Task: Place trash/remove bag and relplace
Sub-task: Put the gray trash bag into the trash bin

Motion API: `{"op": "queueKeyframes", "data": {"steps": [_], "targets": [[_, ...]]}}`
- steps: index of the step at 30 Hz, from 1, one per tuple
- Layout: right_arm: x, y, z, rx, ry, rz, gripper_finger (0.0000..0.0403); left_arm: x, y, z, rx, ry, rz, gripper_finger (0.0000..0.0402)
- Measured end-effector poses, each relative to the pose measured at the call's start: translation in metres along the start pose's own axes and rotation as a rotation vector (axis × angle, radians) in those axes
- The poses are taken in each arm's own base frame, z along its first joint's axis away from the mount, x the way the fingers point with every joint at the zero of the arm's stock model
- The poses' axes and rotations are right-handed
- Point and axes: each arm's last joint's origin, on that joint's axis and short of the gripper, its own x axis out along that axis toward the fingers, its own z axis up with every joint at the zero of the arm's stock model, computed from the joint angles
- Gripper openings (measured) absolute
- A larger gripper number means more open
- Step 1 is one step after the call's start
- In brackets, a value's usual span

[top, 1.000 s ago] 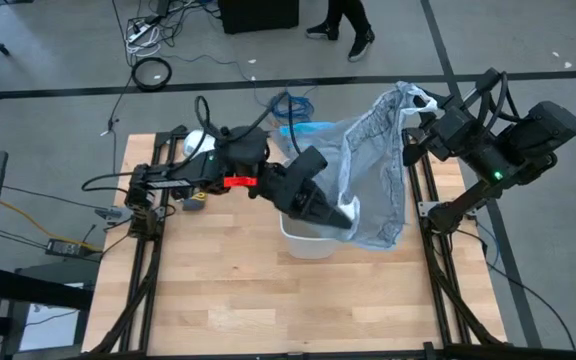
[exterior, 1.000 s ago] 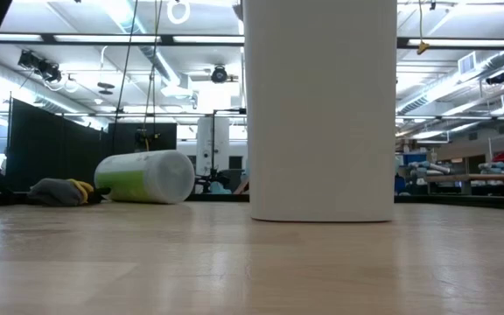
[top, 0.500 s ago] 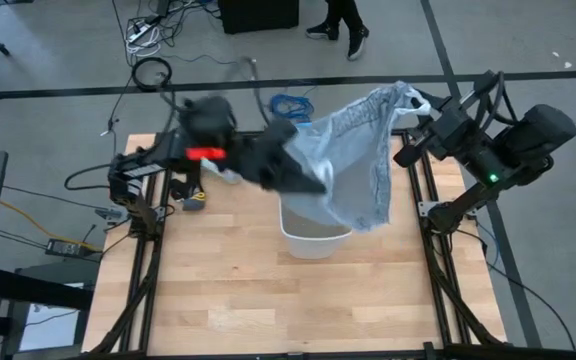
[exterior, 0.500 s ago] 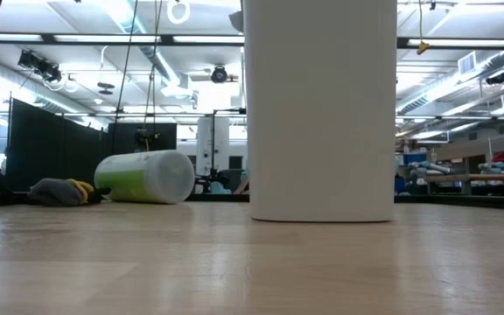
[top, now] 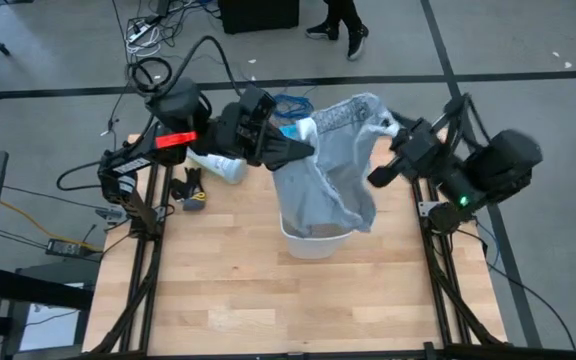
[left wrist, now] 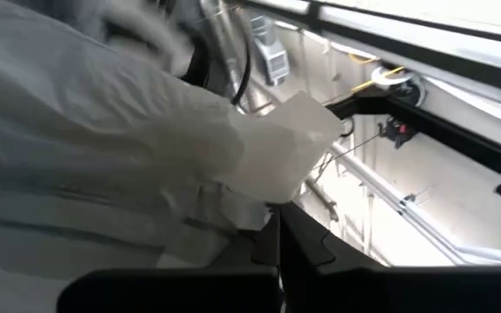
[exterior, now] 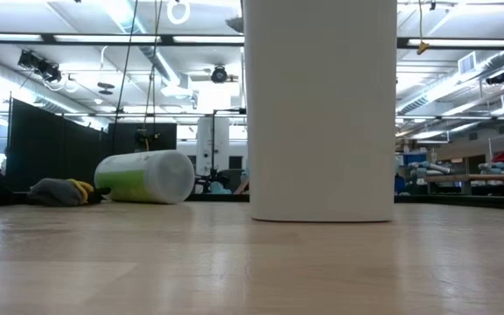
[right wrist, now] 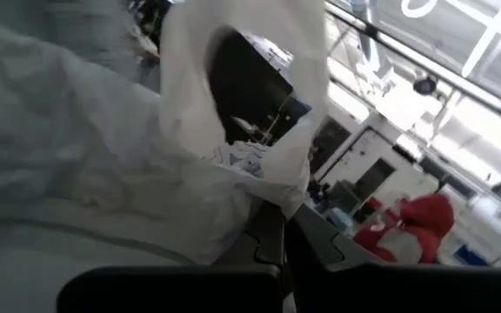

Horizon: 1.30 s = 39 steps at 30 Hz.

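Note:
A thin grey translucent bag hangs bunched between my two grippers above the white bin. The bin stands on the table and fills the middle of the low view. My left gripper is shut on the bag's left side. My right gripper is shut on its right side. The bag's lower end hangs over the bin's far right rim; whether it touches, I cannot tell. A light-blue plastic shows at the table's far edge. No trash scraps show. My left gripper pinches a bunched fold of the bag's plastic between its two shut fingers. It comes from the table's left and points slightly upward. The bag is lifted and hangs slack toward the bin. My right gripper pinches gathered plastic between its shut fingers, just below a loop-shaped flap of the bag. It comes level from the table's right. The bag hangs slack from it.
A white roll with green print lies on its side at the table's far left. A grey and yellow bundle lies beside it. The near half of the wooden table is bare. A person's legs show beyond the far edge.
My left gripper has risen from the bin's rim and gone toward the far left, drawing the bag's edge with it. My right gripper has come in toward the table's middle. The bag, spread wide before, now hangs bunched between them.

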Motion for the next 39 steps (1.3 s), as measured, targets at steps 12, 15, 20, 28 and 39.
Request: {"op": "queueKeyframes", "data": {"steps": [12,15,20,28,39], "targets": [[0.042,0.066,-0.009,-0.229,0.145,-0.087,0.0000,-0.001,-0.016,0.004,0.178,-0.107,-0.146,0.0001],[0.059,0.064,-0.018,-0.244,0.219,-0.150,0.0000,-0.001,-0.016,0.006,0.273,-0.120,-0.138,0.0001],[0.061,0.059,-0.019,-0.289,0.225,-0.149,0.0000,0.002,-0.016,0.010,0.407,-0.180,-0.196,0.0002],[0.043,0.024,-0.019,-0.222,0.198,-0.137,0.0000,0.032,0.026,0.015,0.392,-0.193,-0.206,0.0001],[0.033,-0.017,-0.027,-0.170,0.187,-0.141,0.0000,0.067,0.093,0.016,0.197,-0.453,-0.588,0.0001]]}}
